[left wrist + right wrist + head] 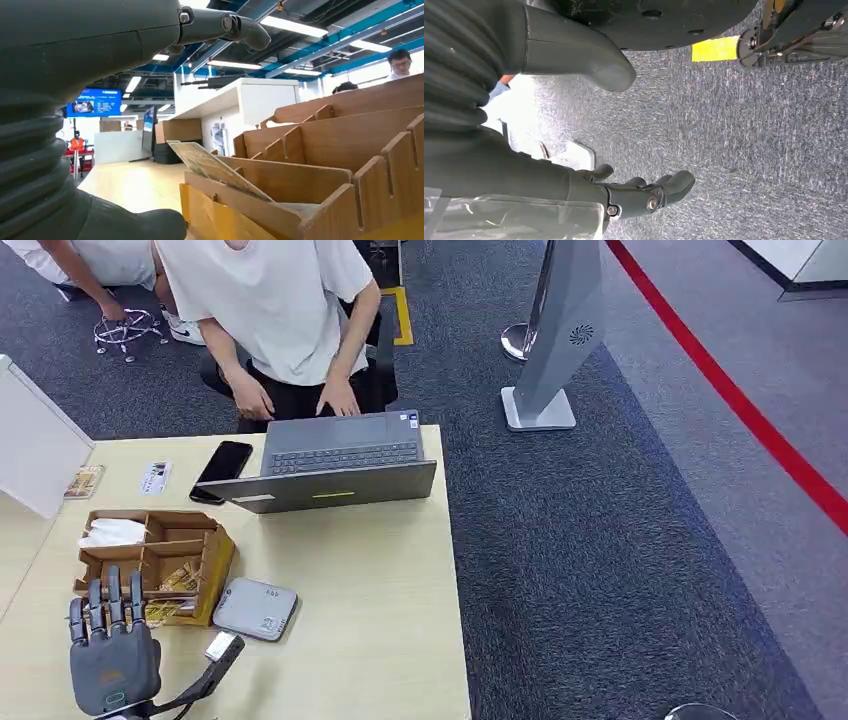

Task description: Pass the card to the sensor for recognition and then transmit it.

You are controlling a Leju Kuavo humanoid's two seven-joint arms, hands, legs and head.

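My left robot hand [112, 650] is hovering low over the near left part of the counter [360, 590], back upward, fingers [110, 602] stretched straight and apart toward the wooden organizer [190, 540], holding nothing; in the left wrist view the thumb [140, 225] and a finger [225, 27] are standing wide apart with the organizer's notched wall just ahead. My right robot hand [589, 145] is hanging beside my body over the grey carpet [749, 150], fingers loosely apart and gripping nothing. A card [212, 167] is leaning tilted in the nearest compartment of the organizer, just beyond my left fingertips. Right beside the organizer, the grey sensor [255, 608] is lying flat, with bare counter running from it to the right edge, where the carpeted floor is dropping away. Further off, an open laptop [335, 465] and a black phone [224, 468] are sitting near the far edge, and a person [280, 310] in a white shirt is resting both hands on their lap. A white panel [35, 440] is standing along the far left edge.
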